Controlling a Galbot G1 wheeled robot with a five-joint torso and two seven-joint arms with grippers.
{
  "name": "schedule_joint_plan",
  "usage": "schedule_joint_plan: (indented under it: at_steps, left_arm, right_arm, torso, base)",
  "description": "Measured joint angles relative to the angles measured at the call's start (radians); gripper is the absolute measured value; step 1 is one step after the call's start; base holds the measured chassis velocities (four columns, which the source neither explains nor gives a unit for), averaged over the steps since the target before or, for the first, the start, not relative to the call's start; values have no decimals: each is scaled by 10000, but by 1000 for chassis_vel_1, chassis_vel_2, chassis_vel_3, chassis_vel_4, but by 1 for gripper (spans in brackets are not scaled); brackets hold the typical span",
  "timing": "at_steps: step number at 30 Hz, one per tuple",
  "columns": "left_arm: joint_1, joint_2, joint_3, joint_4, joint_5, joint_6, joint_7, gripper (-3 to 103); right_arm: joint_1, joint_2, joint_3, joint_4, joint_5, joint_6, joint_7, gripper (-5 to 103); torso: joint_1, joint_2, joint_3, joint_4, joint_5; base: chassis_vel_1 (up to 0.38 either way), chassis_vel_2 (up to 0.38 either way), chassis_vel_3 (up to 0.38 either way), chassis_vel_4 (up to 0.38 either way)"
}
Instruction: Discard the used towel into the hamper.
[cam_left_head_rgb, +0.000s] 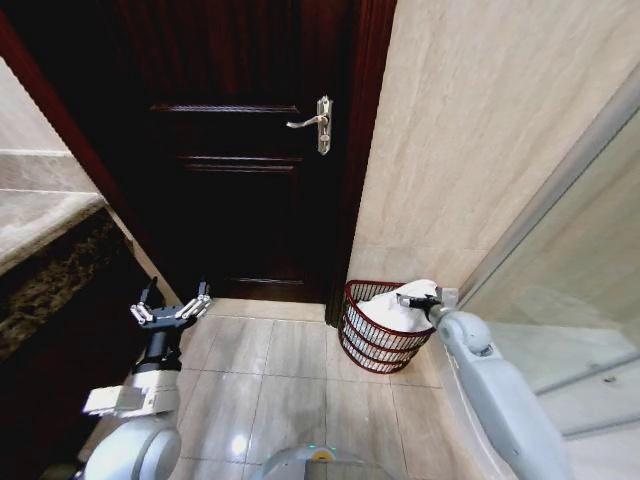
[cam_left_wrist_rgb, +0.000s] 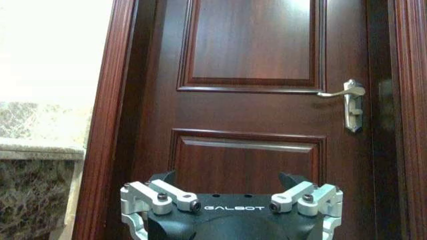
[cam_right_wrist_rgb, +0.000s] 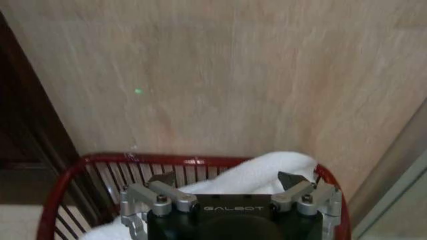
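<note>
While one towel (cam_left_head_rgb: 395, 308) fills the single hamper (cam_left_head_rgb: 372, 345), right gripper (cam_left_head_rgb: 419, 299) hovers above (jaws parted); left gripper (cam_left_head_rgb: 172, 312) idles, spread.

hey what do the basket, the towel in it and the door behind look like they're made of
The basket: thin dark red ribs with a glossy rim, probably coated metal wire, possibly plastic. The towel: soft white cloth, likely cotton terry, going by its rounded folds and matte surface. The door: dark reddish wood or wood veneer, polished, with visible grain and raised panels; its handle looks like brushed metal.
</note>
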Motion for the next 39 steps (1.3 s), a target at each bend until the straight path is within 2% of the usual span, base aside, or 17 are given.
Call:
schedule_joint_plan:
  at_steps: [7,20,34,39]
  left_arm:
    - [-17,-39,77,59,134,11,-14,100]
    - [41,-136,-276,93,-5,-69,-24,100]
    - [-18,-78,-242,114,29,37,-27,100]
    - [-6,-113,-243,107,55,43,-28,100]
  right_arm:
    - [253,-88,-8,-233,61,10,32,100]
    - [2105,156,-670,-3061,2,22,-587,100]
    - [1907,733,-908,-4088,86,24,-1355,100]
    - [1960,859,-1085,-4171,317,19,-1409,100]
  torso:
    - [0,0,0,0,2]
    - [0,0,1,2,-1]
    - [0,0,0,0,0]
    - [0,0,0,-1,-1]
  base:
    - [0,0,0,0]
    - [0,0,0,0]
    - [0,0,0,0]
    - [0,0,0,0]
